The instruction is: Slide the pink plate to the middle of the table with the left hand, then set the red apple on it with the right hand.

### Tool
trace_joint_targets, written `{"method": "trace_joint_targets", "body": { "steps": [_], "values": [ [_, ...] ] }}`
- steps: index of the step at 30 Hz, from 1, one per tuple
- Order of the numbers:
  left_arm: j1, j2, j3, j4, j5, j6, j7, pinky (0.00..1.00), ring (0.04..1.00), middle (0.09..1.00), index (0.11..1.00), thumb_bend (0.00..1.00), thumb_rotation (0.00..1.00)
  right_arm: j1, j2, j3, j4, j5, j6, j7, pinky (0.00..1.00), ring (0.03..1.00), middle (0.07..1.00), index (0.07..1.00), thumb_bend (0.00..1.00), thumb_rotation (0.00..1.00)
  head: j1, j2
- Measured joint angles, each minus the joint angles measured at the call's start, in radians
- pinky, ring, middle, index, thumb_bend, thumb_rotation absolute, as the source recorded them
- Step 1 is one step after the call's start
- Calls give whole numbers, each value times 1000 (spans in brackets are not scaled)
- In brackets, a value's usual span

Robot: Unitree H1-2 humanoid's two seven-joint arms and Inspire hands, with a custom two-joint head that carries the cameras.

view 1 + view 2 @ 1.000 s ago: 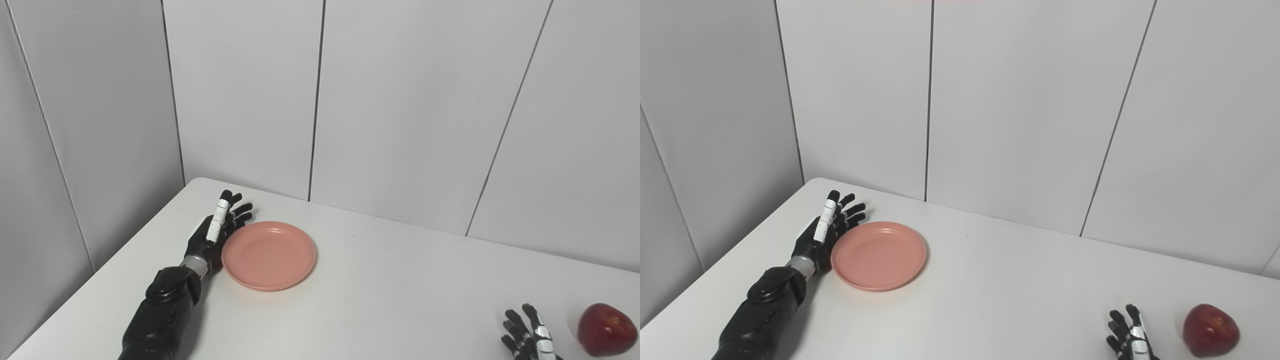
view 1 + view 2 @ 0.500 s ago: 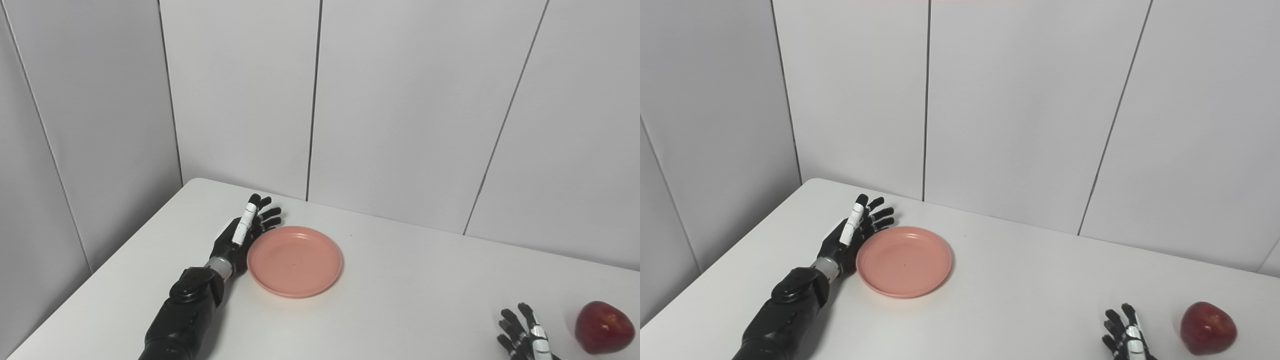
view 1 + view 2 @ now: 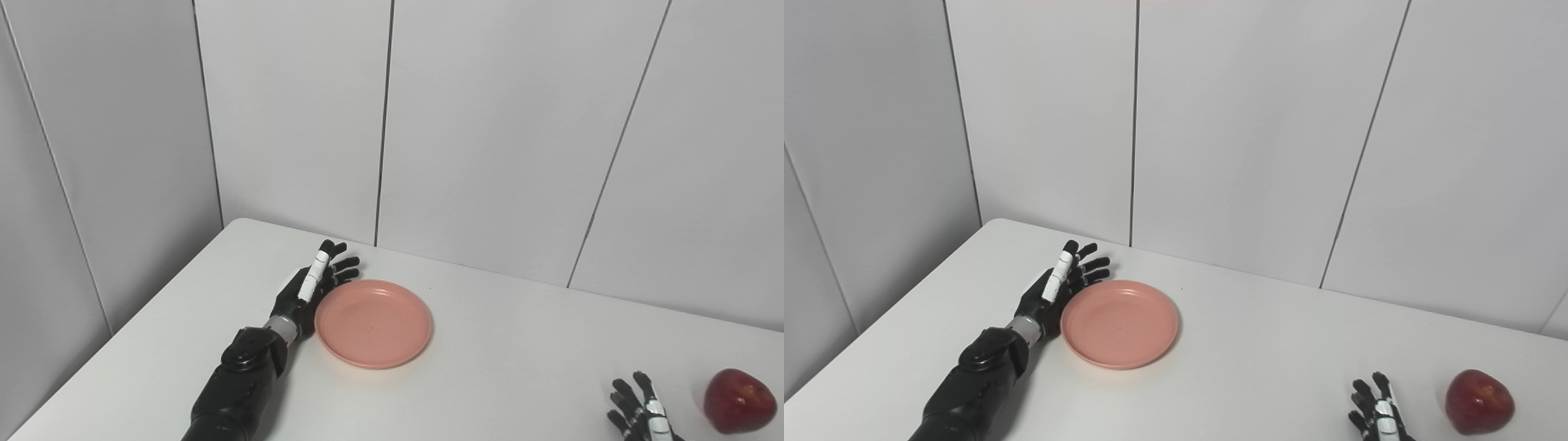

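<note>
Black left hand [image 3: 309, 288], fingers apart and flat, edge-on against the left rim of the round pink plastic plate [image 3: 373, 323], left of table middle; push could slip off the rim or spin it. Right hand [image 3: 640, 411] fingers spread, empty, near the glossy red apple [image 3: 738, 400] at the right edge, which could roll if nudged.

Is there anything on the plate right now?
Empty. The plate shows only bare pink; the apple sits far right on the table.

Bare table [image 3: 520, 367] between plate [image 3: 373, 323] and right hand — unobstructed.
</note>
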Motion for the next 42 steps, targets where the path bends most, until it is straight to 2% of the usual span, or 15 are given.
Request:
{"method": "trace_joint_targets", "body": {
  "steps": [6, 16, 24, 26, 33, 37, 39, 42],
  "values": [
    [-8, -24, -2, 16, 3, -20, -18, 885, 843, 834, 883, 890, 857, 0, 1, 1, -1, -7, 1, 0, 940, 941, 920, 987, 822, 929, -3, 2],
    [-10, -55, -15, 8, 31, -22, -14, 832, 819, 821, 881, 887, 874, 3, 5, 1, -5, -7, 4, -5, 941, 939, 919, 983, 816, 912, -11, 5],
    [-15, -77, -35, 4, 37, -19, -17, 846, 829, 832, 891, 878, 854, 4, 6, 11, -8, -11, 6, -16, 932, 933, 910, 979, 824, 903, -31, 14],
    [-15, -77, -36, 2, 37, -17, -18, 864, 836, 834, 889, 858, 856, 4, 8, 13, -10, -13, 7, -20, 931, 931, 907, 977, 835, 898, -84, 34],
    [-8, -77, -36, -27, 33, 21, -34, 879, 842, 843, 891, 842, 855, 8, 19, 28, -20, -30, 10, -48, 901, 920, 896, 972, 856, 888, -143, 57],
    [-7, -77, -33, -31, 29, 30, -49, 898, 853, 852, 901, 828, 853, 11, 31, 38, -36, -50, 34, -70, 894, 914, 894, 976, 866, 894, -158, 60],
    [-7, -77, -31, -32, 27, 32, -55, 903, 856, 850, 897, 827, 852, 11, 35, 44, -39, -58, 39, -78, 896, 914, 894, 980, 874, 896, -190, 64],
    [-6, -80, -26, -36, 19, 42, -62, 883, 852, 844, 891, 839, 838, 11, 38, 54, -42, -69, 40, -85, 895, 913, 897, 981, 868, 900, -204, 66]
  ]
}}
